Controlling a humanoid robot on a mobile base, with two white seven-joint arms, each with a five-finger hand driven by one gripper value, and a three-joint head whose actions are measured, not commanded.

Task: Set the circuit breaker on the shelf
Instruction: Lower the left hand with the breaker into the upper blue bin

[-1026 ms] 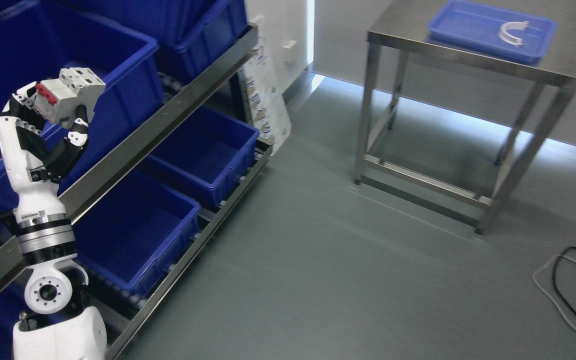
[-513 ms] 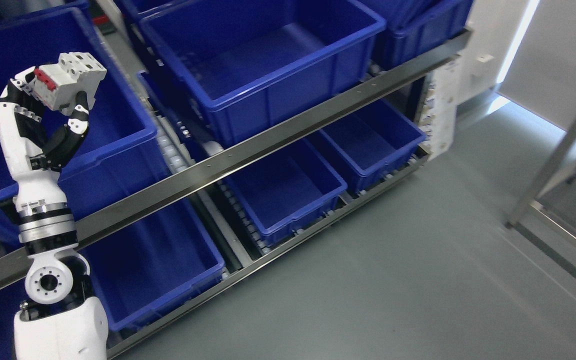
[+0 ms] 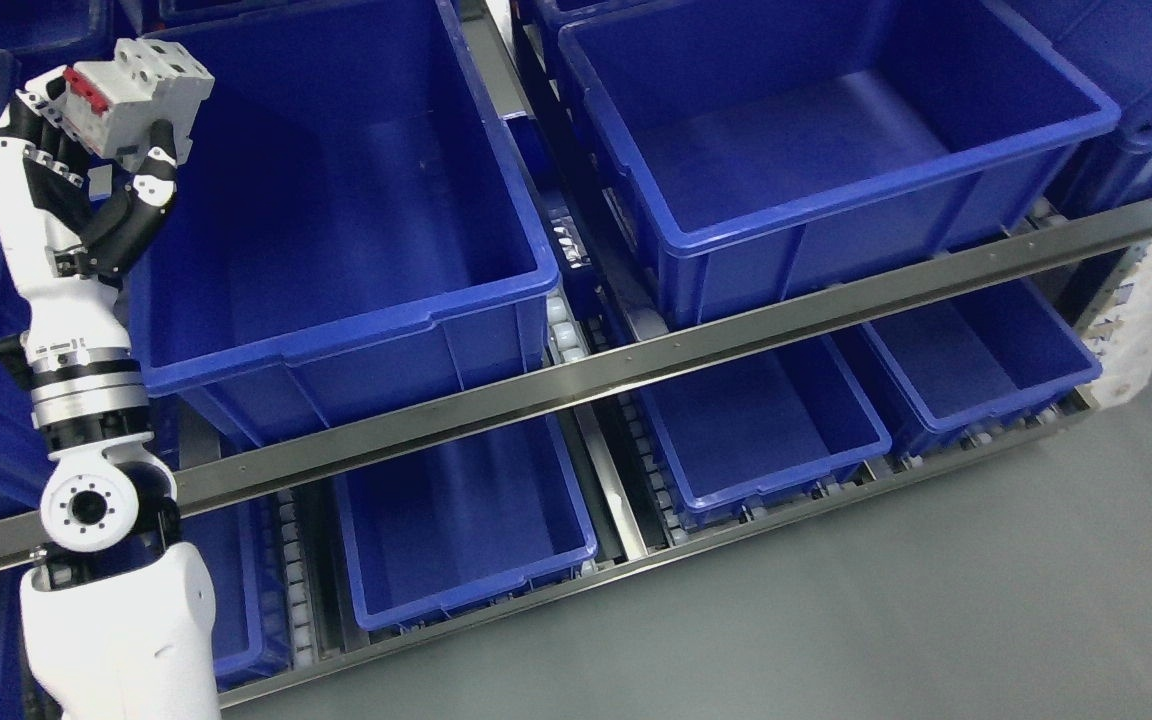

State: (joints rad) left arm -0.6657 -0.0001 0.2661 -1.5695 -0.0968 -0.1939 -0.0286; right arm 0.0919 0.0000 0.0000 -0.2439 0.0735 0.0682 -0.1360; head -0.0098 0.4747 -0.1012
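**Breaker held high at the upper-left bin, not yet released**

The circuit breaker (image 3: 141, 95) is gripped in the left hand (image 3: 86, 160), w/ the fingers (image 3: 36, 150) curled behind the grey body and the thumb (image 3: 151, 185) pressed up against its lower face. The red toggle end is turned toward the fingers. This pinch looks chosen so the underside stays partly free for set-down, though that is a judgement only.

The breaker is carried raised, above the rim level of the large upper-tier bin (image 3: 356, 300), seen approx. against its far-left corner. No contact w/ the bin wall is seen. The height is probably kept so the tall bin side is cleared before lowering.

The shelf rail (image 3: 636, 365) runs diagonally in front of the upper bins; lower-tier bins (image 3: 466, 590) sit beneath it. A second upper bin (image 3: 836, 210) stands to the right, apart from the first, w/ rollers visible between them.

The right arm is not in view.

Task is judged as late transport: the breaker is at the shelf but not deposited. Next move is expected to need a reach inward over the bin interior, then a lowering and finger release. Risk: the breaker clipping the rim, or tipping once the thumb lets go.
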